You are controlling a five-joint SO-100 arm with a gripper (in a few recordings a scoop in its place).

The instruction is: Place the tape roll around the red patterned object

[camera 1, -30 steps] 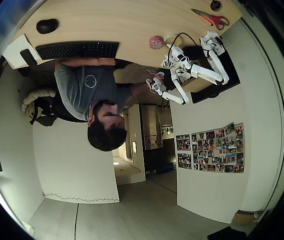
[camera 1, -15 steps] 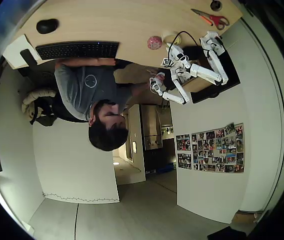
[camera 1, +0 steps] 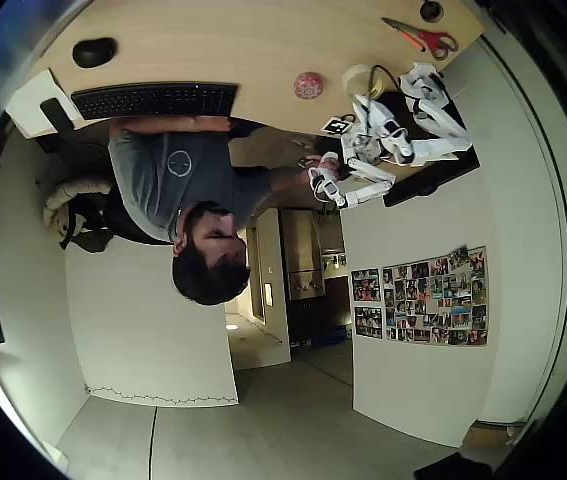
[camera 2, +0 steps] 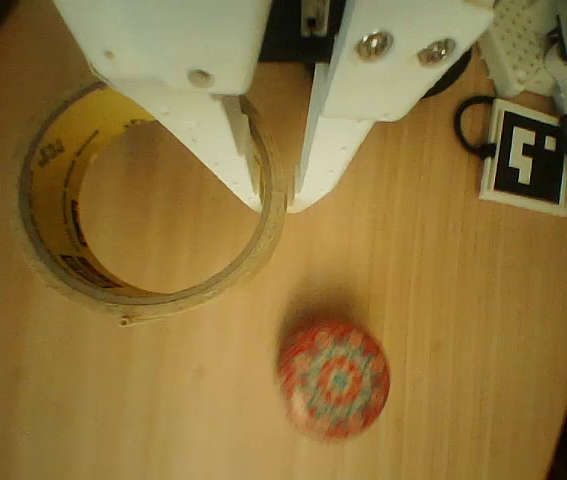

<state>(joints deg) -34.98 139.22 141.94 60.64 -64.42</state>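
Observation:
The tape roll (camera 2: 63, 250) is a pale yellowish ring held above the wooden table, with its hollow centre showing bare wood. My white gripper (camera 2: 278, 200) comes down on the ring's right wall, one finger inside the hole and one outside, shut on that wall. The red patterned object (camera 2: 333, 380), a small round ball with a speckled rosette, lies just below and right of the ring, apart from it. In the overhead view the tape roll (camera 1: 360, 78) lies right of the red patterned object (camera 1: 308, 85), with the gripper (camera 1: 370, 100) at the roll.
A black-and-white marker tag (camera 2: 531, 155) with a black cable lies right of the gripper. Orange-handled scissors (camera 1: 423, 38), a black mouse (camera 1: 94, 51) and a keyboard (camera 1: 153, 99) share the table. A person (camera 1: 183, 180) sits at its edge. The table edge curves at the lower right of the wrist view.
The arm has swung to the right over the tape roll, which now shows more fully. The red object has hardly moved.

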